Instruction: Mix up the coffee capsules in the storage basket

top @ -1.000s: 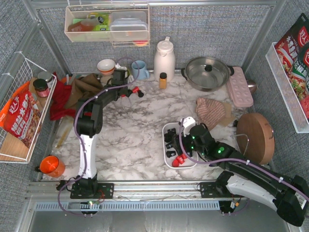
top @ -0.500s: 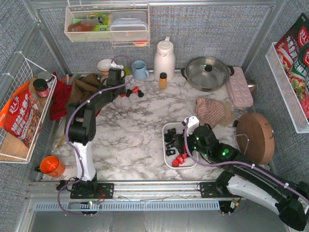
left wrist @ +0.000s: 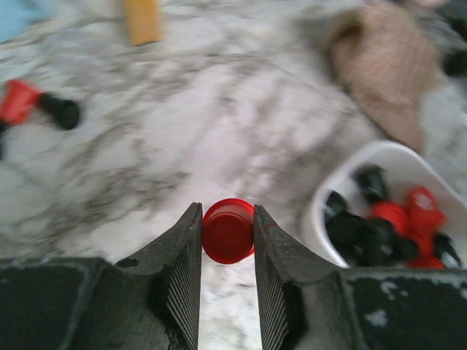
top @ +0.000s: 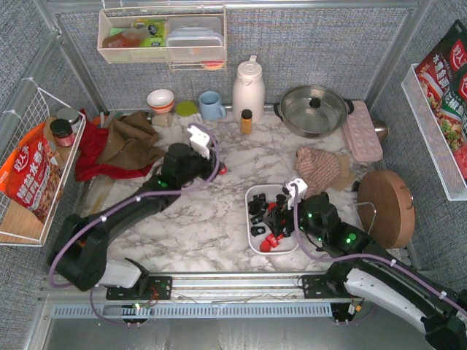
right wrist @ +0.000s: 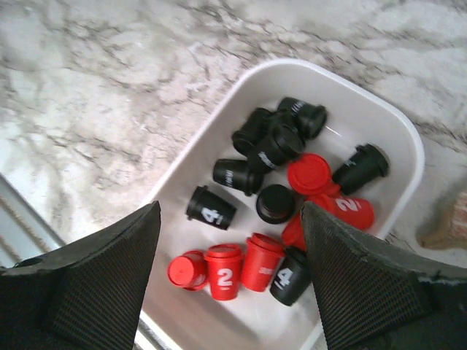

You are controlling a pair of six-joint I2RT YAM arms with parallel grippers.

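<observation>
- Grips one red capsule (left wrist: 228, 232) with the left gripper (left wrist: 226, 216), jaws closed on its two sides, round end turned to the wrist camera.
- Holds it over the bare marble bench (top: 211, 211), up and to the left of the storage basket (top: 252, 195) in the top view, apart from the rim.
- Places the storage basket, white with rounded corners and a raised rim, near the front of the bench, right of centre.
- Hangs the right gripper (right wrist: 230, 219) directly over the basket, jaws spread wide, nothing between them.
- Inside the basket: a loose heap of coffee capsules (right wrist: 277, 146), red and black together.
- Bunches most of the black ones at one end of the basket, with a lone black one by the rim.
- Gathers most of the red ones at the other end, with three black capsules among and beside them.
- Shows a white 2 on several red capsules and a white 4 on two black ones.
- Outside the basket, on the bench: a loose red capsule (left wrist: 18, 100) and a loose black capsule (left wrist: 62, 111), side by side, blurred in the left wrist view.
- Beyond the basket: a striped cloth (top: 319, 168), crumpled, close to the rim but not touching.
- Farther back, near the wall: a small amber bottle (top: 246, 121), upright.
</observation>
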